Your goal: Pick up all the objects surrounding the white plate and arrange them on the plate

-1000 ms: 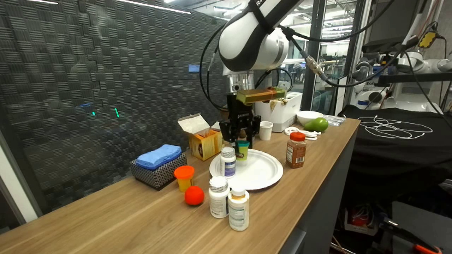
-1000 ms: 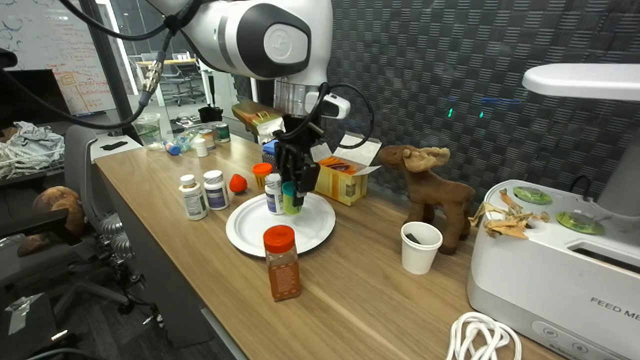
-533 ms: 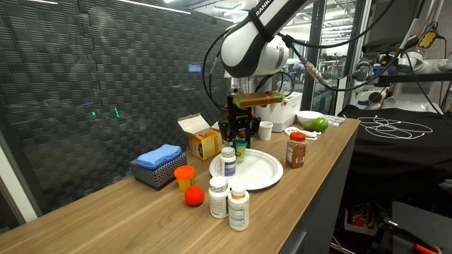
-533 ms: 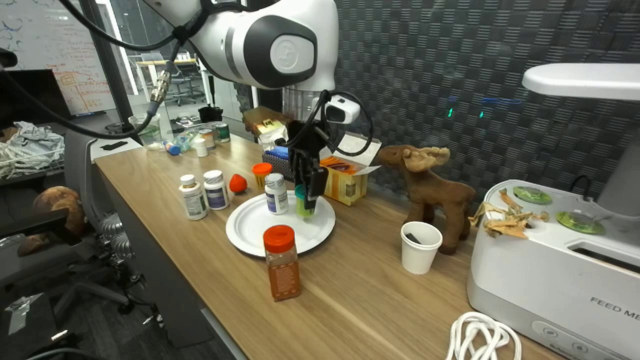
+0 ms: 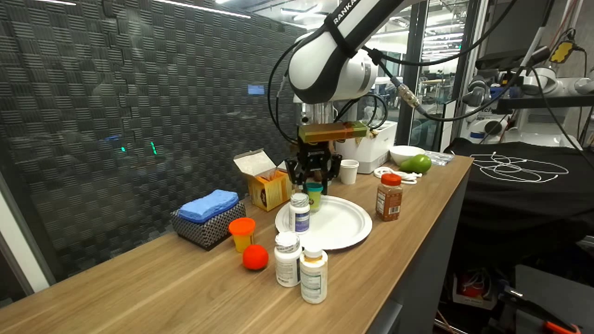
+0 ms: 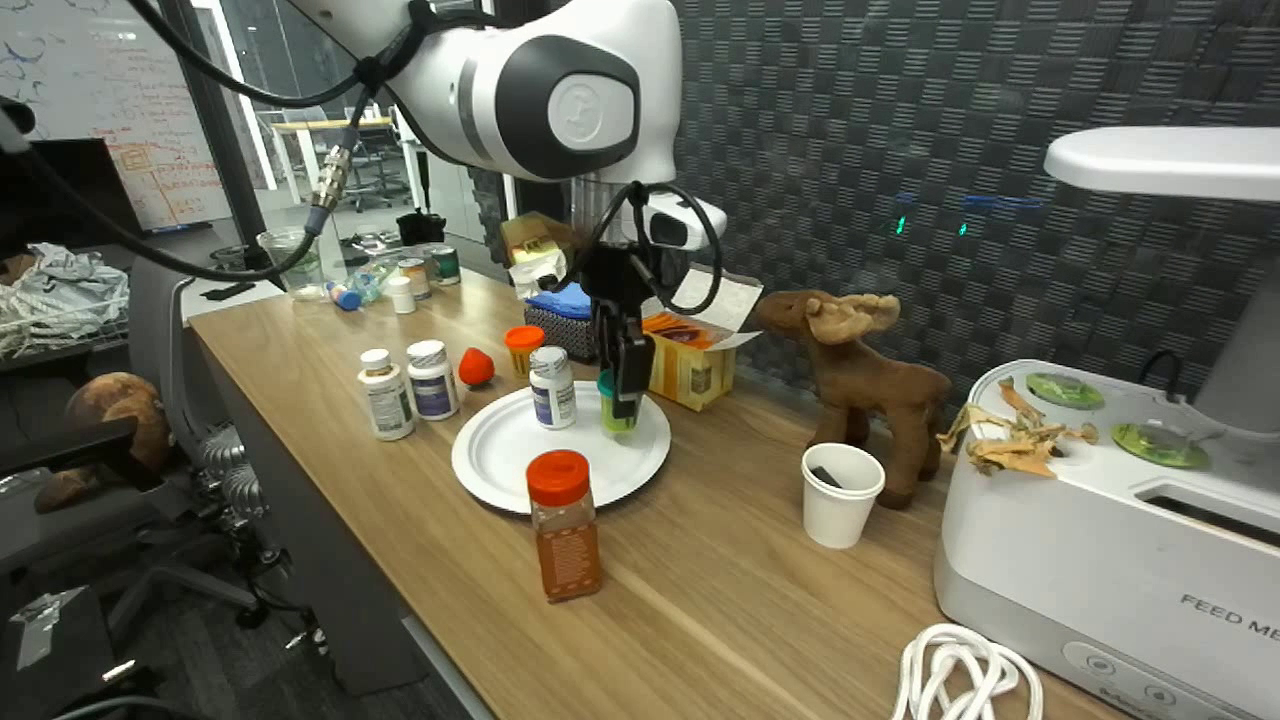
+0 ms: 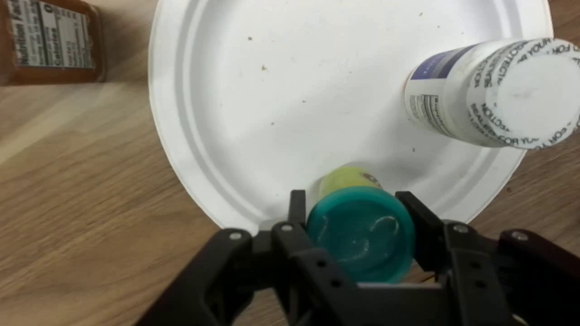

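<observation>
White plate (image 5: 343, 227) holds one pill bottle (image 5: 299, 216); tool (image 7: 352, 207) grips teal-lidded tub (image 7: 362, 235); yellow carton (image 6: 695, 376) has orange contents (image 6: 673, 327).

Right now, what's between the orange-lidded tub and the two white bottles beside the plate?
A red-orange ball sits between the orange-lidded tub and the white bottles; it shows in both exterior views.

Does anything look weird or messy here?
Yes! In the wrist view, small dark specks dot the white plate, so it looks dirty. In an exterior view, crinkly tan scraps lie on top of the white machine, looking dried up.
</observation>
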Available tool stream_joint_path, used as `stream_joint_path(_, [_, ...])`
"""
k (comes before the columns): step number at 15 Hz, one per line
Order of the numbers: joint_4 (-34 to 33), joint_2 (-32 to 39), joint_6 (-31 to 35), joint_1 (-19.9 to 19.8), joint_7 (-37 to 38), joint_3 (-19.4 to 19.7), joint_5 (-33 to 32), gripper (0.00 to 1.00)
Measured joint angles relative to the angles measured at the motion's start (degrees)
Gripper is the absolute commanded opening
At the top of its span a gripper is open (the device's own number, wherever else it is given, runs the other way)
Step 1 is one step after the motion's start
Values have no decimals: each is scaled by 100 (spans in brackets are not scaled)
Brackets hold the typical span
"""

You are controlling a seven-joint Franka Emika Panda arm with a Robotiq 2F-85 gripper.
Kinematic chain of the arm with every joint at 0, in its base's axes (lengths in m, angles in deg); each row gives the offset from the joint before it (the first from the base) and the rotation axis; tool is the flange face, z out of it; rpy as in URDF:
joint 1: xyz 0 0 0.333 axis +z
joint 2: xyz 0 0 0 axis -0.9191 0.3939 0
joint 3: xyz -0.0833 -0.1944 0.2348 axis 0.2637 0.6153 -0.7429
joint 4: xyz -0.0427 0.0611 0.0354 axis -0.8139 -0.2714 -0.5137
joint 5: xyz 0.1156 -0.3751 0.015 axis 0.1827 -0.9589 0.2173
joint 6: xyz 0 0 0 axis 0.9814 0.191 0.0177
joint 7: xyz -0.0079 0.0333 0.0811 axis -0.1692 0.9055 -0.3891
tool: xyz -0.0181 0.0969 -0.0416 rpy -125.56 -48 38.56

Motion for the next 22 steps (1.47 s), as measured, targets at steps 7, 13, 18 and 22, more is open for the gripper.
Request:
stream_joint_path(7, [-157,243,-4,167,427,0,1,27])
stream_joint_path(13, [-234,311,-28,213,545,0,1,79])
stream_joint_path(18, [-284,303,-30,214,566,0,7,100])
stream_joint_path(22, [-375,122,-23,214,566,7,9,100])
